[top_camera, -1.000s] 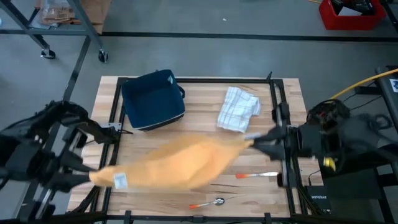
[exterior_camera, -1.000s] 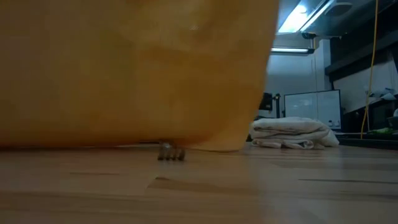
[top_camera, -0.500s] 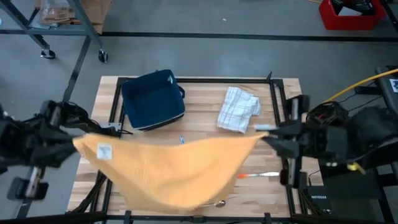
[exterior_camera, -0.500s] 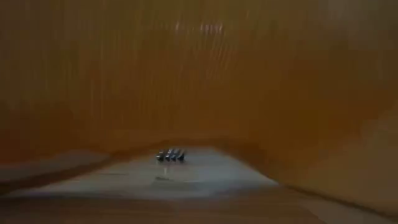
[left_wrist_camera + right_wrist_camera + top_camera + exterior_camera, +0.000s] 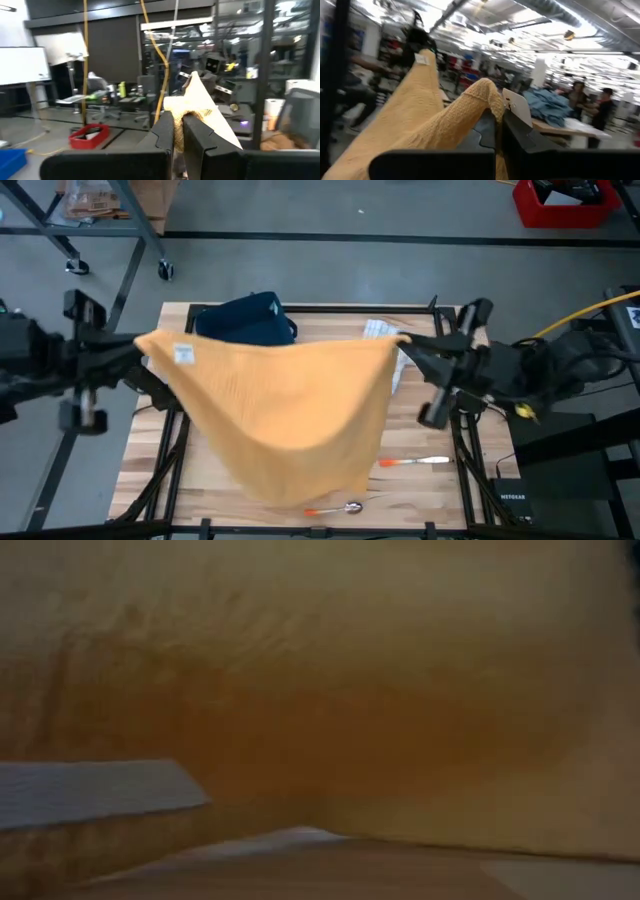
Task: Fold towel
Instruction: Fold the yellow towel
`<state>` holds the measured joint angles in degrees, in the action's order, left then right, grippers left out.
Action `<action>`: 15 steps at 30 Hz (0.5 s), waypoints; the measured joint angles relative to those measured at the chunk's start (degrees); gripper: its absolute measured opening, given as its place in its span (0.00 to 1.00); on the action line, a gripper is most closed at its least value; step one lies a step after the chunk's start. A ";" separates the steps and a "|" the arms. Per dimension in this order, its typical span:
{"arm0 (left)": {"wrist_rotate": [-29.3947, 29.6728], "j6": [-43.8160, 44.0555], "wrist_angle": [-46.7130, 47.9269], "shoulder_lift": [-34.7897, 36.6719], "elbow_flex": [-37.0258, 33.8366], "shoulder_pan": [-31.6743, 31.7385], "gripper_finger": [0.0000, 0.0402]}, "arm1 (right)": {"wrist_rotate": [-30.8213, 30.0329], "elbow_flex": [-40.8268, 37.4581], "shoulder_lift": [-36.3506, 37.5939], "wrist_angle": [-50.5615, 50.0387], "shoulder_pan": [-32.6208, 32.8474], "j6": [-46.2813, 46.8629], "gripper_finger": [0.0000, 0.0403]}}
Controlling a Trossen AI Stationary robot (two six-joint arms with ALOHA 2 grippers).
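- The table (image 5: 470, 510), a wooden top, lies below both grippers, with the free lower edge of the cloth reaching down to it.
- The towel (image 5: 285, 415), orange, hangs stretched between the two grippers, sagging to a low point well under them.
- A dark blue bag (image 5: 250, 320) and a white checked cloth (image 5: 380, 330) sit beyond the span, both partly covered by it.
- The left gripper (image 5: 148, 345) is clamped on one upper corner, beside the white tag (image 5: 183, 354).
- The right gripper (image 5: 403, 343) is pinched tight on the opposite corner.
- Step, as I judge it: the lifted spread before laying down. Next calls for lowering both corners evenly so the cloth lands flat.
- An orange-handled utensil (image 5: 410, 463) lies below the right gripper; a spoon (image 5: 335, 507) peeks from under the hem.
- The low view is filled by cloth, so the contact line on the wood is unclear.
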<state>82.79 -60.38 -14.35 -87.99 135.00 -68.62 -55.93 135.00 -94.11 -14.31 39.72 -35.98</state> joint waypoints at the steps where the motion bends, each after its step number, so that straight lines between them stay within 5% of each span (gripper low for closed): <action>1: 0.38 0.08 1.04 0.34 0.00 0.80 0.01 | -0.04 0.00 0.00 -0.70 -1.07 0.73 0.02; 15: 4.89 1.08 12.09 2.62 -0.02 11.83 0.05 | -0.66 0.00 -0.02 -14.13 -11.00 6.19 0.02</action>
<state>87.68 -59.31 -2.26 -85.37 134.98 -56.79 -56.59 135.00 -94.13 -28.44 28.72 -29.78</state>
